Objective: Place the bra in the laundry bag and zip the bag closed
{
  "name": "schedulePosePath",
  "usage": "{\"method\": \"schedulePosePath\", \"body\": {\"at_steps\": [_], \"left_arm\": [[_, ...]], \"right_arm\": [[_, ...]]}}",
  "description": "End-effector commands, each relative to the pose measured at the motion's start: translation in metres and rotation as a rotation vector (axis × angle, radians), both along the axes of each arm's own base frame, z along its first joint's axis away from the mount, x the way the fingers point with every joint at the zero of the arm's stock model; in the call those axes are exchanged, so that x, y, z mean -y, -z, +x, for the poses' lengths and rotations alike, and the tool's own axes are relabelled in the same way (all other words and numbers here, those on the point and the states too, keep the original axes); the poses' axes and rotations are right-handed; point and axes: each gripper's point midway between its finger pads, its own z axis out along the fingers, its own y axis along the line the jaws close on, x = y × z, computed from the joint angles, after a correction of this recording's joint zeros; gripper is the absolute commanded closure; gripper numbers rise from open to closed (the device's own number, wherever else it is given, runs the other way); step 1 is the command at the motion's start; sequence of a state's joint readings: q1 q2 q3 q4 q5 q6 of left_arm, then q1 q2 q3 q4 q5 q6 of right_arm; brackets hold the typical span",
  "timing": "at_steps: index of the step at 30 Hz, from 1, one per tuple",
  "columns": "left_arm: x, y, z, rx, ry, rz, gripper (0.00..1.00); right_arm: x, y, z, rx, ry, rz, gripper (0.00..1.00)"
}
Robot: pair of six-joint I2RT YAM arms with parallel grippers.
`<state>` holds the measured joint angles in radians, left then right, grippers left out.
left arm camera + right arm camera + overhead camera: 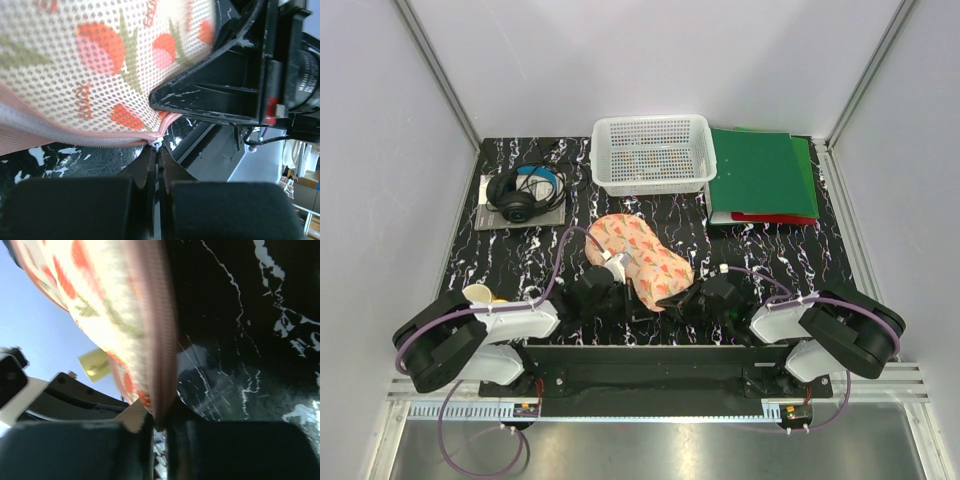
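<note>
1. Pinching the small white zip pull (157, 143) with the left gripper (156, 152), jaws pressed fully together on it at their very front. Could slip off such a tiny tab on a hard or skewed tug, leaving the zip unmoved.
2. Clamping the pink zip edge (152, 330) of the laundry bag (640, 258) with the right gripper (159, 422), jaws narrow around the seam. Shallow-looking hold, likely to let the fabric slide out under a pull from the opposite side.
3. Lying between the two grippers, resting on the table (240, 340) just ahead of both. Might simply drag or swivel across the smooth-looking top toward the left gripper instead of zipping, after any loss of the right-hand hold.
4. Cannot see the bra anywhere outside the laundry bag; judged to be inside, hidden from all three views. Risk of a strap or fold sitting in the teeth ahead of the left gripper and jamming the slider.
5. Cannot judge the length of zip left undone beyond the left gripper. Danger of stopping short and leaving a gap.
6. Working close together, wrists almost facing across the laundry bag. Possible knock between them on a long pull toward the right gripper.
</note>
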<state>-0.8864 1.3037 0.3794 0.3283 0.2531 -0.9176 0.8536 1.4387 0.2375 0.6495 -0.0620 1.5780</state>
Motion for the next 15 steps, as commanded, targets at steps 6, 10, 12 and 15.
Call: {"method": "schedulePosePath", "body": {"at_steps": [6,10,12,15], "left_arm": [[-0.068,0.009,0.042,0.007,-0.185,0.088,1.00],[-0.113,0.005,0.061,0.041,-0.282,0.137,1.00],[-0.110,-0.005,0.063,0.073,-0.254,0.112,1.00],[-0.094,-0.015,0.055,0.064,-0.202,0.035,1.00]], "right_arm": [[0.041,0.018,0.000,0.057,-0.033,-0.112,1.00],[0.049,0.009,0.006,0.083,-0.130,-0.138,1.00],[0.040,-0.009,0.020,0.165,-0.200,-0.193,1.00],[0.037,-0.018,0.035,0.202,-0.267,-0.293,0.99]]}}
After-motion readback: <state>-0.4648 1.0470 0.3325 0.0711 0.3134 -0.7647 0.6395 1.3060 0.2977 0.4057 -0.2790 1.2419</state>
